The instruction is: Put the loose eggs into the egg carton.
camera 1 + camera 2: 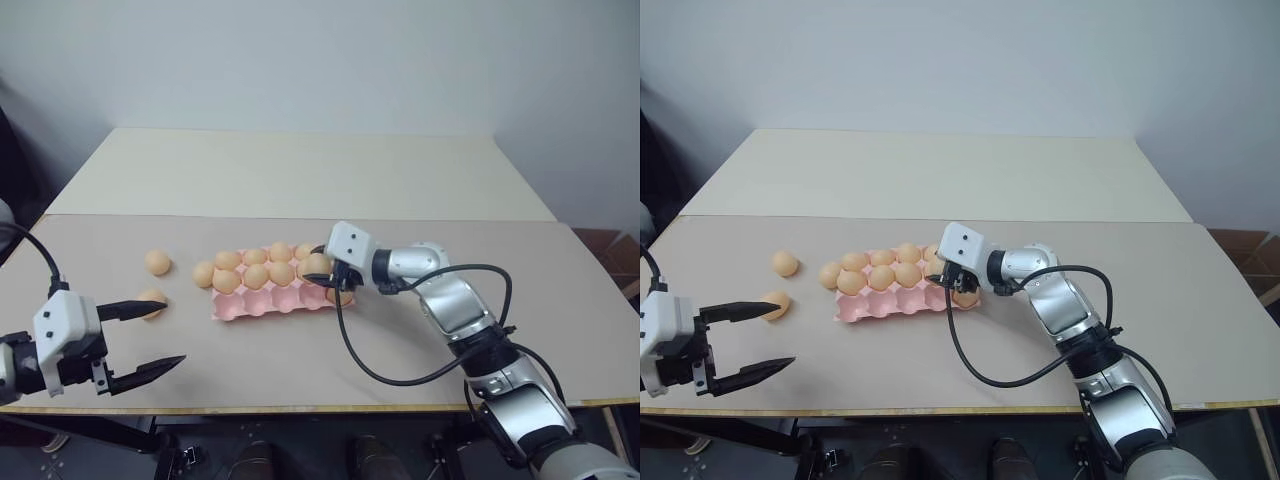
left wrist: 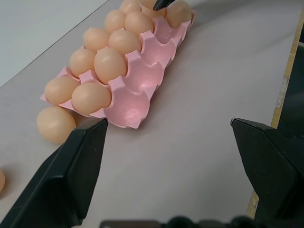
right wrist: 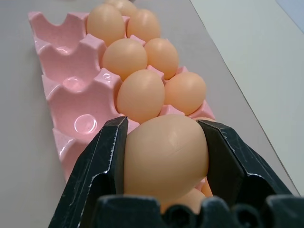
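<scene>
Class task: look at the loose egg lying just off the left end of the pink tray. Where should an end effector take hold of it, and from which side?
Grip the loose egg across its widest middle, coming from above. It lies close against the egg carton, so only a top approach leaves room for both fingers; its smooth, rounded shape would probably slip from a grip nearer either end. The open left end effector is nearest.
</scene>
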`<state>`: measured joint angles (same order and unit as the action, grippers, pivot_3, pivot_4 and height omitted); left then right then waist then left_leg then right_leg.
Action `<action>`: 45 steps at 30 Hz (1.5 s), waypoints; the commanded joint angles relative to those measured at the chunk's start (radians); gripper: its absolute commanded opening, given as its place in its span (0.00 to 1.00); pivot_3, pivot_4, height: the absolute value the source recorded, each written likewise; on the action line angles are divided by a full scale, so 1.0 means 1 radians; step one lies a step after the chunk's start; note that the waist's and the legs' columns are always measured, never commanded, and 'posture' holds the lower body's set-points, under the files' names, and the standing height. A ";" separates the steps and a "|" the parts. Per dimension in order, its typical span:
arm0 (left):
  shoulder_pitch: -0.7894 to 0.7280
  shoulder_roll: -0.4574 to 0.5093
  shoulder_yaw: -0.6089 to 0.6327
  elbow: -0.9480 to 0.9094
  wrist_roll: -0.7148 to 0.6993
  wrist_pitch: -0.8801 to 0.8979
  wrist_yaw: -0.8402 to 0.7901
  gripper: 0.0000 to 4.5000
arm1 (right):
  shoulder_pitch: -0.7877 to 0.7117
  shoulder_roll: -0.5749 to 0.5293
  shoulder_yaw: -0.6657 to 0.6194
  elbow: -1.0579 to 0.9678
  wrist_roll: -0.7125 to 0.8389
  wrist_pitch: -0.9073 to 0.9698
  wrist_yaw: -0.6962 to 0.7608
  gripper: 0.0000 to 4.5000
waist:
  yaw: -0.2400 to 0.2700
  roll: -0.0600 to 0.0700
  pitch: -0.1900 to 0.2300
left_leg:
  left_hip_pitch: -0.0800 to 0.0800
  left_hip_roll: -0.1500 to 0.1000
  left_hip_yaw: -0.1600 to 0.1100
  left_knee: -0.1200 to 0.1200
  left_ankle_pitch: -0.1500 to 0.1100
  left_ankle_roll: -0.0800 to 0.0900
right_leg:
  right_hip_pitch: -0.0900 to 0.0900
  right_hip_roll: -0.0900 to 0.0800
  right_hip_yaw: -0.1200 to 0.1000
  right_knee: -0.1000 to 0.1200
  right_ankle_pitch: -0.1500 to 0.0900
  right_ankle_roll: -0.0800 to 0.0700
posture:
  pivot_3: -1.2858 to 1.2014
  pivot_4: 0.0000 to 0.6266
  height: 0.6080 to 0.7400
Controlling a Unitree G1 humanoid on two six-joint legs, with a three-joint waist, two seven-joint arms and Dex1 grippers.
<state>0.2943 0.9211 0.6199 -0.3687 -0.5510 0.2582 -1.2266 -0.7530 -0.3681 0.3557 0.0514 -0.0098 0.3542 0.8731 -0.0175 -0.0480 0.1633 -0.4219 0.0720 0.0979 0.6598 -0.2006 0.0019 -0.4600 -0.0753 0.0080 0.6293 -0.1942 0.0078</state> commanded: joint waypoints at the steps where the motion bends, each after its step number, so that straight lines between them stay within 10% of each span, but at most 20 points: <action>1: 0.005 0.000 0.043 -0.031 -0.003 -0.017 0.010 1.00 | 0.008 -0.008 0.000 -0.028 0.005 -0.036 0.021 0.64 | 0.000 0.000 0.000 | 0.000 0.000 0.000 0.000 0.000 0.000 | 0.000 0.000 0.000 0.000 -0.001 0.001 | 0.52 0.24 1.00; 6: 0.003 0.000 0.042 -0.030 -0.001 -0.019 0.012 1.00 | 0.028 -0.006 0.004 -0.058 0.014 -0.038 0.042 0.99 | 0.000 0.000 0.000 | 0.001 0.001 0.000 0.000 0.000 0.000 | 0.000 0.000 0.000 0.000 -0.001 0.001 | 0.52 0.24 1.00; 28: 0.049 -0.061 0.109 0.109 0.071 -0.076 0.080 1.00 | 0.164 -0.256 -0.126 -0.489 0.202 0.142 0.178 0.99 | 0.003 0.000 0.000 | 0.001 0.001 0.000 0.000 -0.005 -0.008 | 0.000 0.000 -0.001 -0.001 -0.003 0.005 | 0.52 0.24 1.00; 45: -0.336 -0.078 -0.193 0.547 0.237 -0.153 0.237 1.00 | 0.286 -0.414 -0.217 -0.664 0.297 0.269 0.133 0.99 | 0.013 -0.001 0.000 | 0.000 0.000 -0.001 0.000 -0.005 -0.008 | 0.001 -0.001 -0.001 -0.002 -0.003 0.005 | 0.52 0.24 1.00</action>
<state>-0.0180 0.8437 0.4475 0.1581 -0.3183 0.1125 -0.9940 -0.4672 -0.7690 0.1751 -0.5690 0.2625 0.6103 1.0180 -0.0050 -0.0486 0.1630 -0.4219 0.0716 0.0970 0.6596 -0.2053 -0.0061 -0.4592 -0.0764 0.0065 0.6276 -0.1972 0.0128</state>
